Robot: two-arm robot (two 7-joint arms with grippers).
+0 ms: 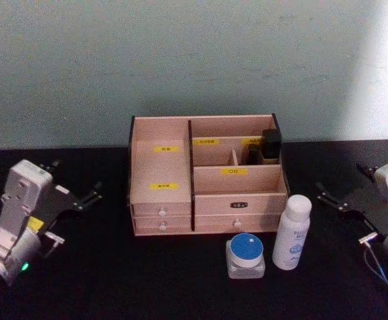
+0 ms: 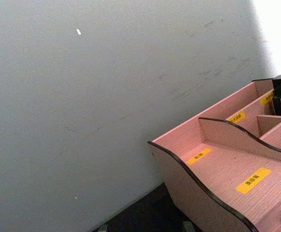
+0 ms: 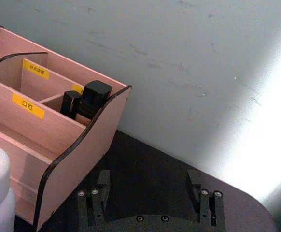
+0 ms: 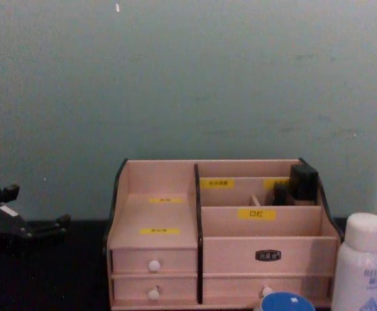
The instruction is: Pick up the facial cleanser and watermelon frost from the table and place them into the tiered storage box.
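A white bottle with pale blue print, which I take for the facial cleanser [image 1: 293, 233], stands on the black table just right of the tiered storage box [image 1: 174, 200]. Left of the bottle, in front of the box, sits a small clear jar with a blue lid, likely the watermelon frost [image 1: 245, 257]. My left gripper [image 1: 77, 179] hovers open, well left of the box. Open too, my right gripper [image 1: 344, 180] stays right of the bottle, with nothing between its fingers [image 3: 94, 200]. The chest view has the bottle [image 4: 363, 265] and the jar's lid [image 4: 287, 303] low on the right.
Dark cosmetic items [image 1: 269, 147] fill the box's back right compartment; its other compartments look bare. A pale wall rises close behind the box. Black tabletop [image 1: 147, 280] lies open in front and on both sides.
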